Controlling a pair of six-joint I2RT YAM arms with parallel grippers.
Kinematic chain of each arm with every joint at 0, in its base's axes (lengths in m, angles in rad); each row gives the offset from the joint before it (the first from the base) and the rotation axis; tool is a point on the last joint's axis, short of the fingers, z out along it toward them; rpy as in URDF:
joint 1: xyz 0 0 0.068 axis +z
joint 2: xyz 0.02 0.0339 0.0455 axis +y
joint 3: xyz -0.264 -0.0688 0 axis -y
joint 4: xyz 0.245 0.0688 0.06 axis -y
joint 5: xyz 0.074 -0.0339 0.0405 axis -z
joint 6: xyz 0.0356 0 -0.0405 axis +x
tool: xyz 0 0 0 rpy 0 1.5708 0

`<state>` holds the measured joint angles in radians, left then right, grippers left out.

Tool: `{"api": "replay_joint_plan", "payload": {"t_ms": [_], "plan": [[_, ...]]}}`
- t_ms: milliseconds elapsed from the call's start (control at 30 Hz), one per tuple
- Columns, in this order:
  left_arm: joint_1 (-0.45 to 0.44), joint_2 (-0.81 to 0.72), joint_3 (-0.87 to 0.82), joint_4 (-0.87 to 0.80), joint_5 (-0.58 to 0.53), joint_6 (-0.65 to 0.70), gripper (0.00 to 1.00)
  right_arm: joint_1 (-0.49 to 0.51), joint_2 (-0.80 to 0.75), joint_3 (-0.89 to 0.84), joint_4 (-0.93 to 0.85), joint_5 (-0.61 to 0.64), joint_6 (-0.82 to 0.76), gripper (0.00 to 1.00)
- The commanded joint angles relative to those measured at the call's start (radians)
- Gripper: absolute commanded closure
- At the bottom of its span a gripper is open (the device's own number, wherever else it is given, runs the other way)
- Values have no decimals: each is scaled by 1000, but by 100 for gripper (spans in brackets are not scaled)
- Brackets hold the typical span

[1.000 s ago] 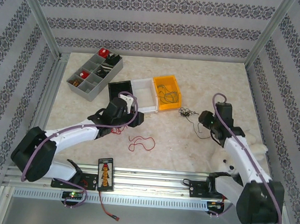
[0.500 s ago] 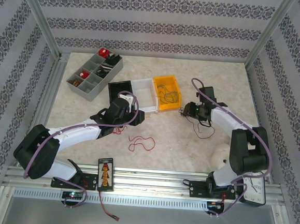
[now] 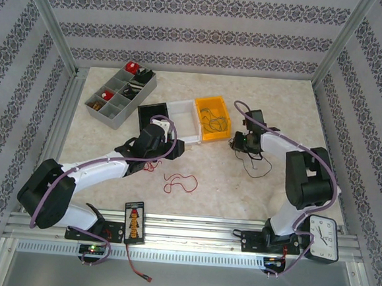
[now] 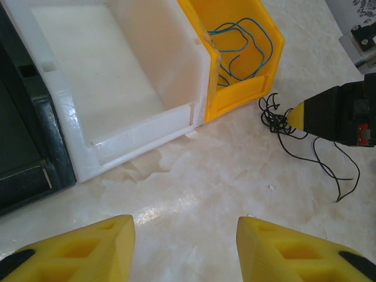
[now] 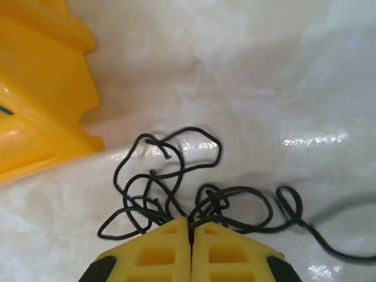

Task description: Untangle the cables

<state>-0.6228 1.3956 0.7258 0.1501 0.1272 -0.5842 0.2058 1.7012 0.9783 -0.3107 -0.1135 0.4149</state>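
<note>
The left claw [image 4: 185,244] hangs spread over bare worktop [image 3: 208,177], nothing between its yellow fingers, just in front of the black bin [image 4: 17,147] and the white bin [image 4: 106,82]. A red cable [image 3: 179,180] lies loose on the worktop near the left arm, apart from the other cables. Right of the white bin and touching it, the yellow bin [image 4: 247,88] holds a blue cable [image 4: 245,42]. The black cables [image 5: 202,191] lie in a tangled bunch on the worktop just beside the yellow bin. The right claw [image 5: 190,226] is pressed together, pinching strands of that black bunch at its tips.
</note>
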Motion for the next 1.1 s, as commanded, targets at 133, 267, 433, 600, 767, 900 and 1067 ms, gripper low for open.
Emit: {"api": "replay_joint_plan", "payload": {"t_ms": [133,267,433,600,767,900,1067], "plan": [[-27,51,42,61,110,36,50,4,-186,-52,4,-155,2,100],[-49,81,42,147,208,69,39,6,-270,-93,25,-376,48,100],[-64,108,24,286,320,66,35,12,-340,-146,85,-513,124,100],[-79,143,40,337,362,57,37,49,-375,-164,98,-562,139,100],[-95,183,70,379,372,42,38,87,-378,-175,129,-575,158,100],[-97,199,76,439,378,14,39,114,-374,-169,135,-574,161,100],[-97,234,89,458,391,-7,46,129,-375,-173,174,-584,192,100]]}}
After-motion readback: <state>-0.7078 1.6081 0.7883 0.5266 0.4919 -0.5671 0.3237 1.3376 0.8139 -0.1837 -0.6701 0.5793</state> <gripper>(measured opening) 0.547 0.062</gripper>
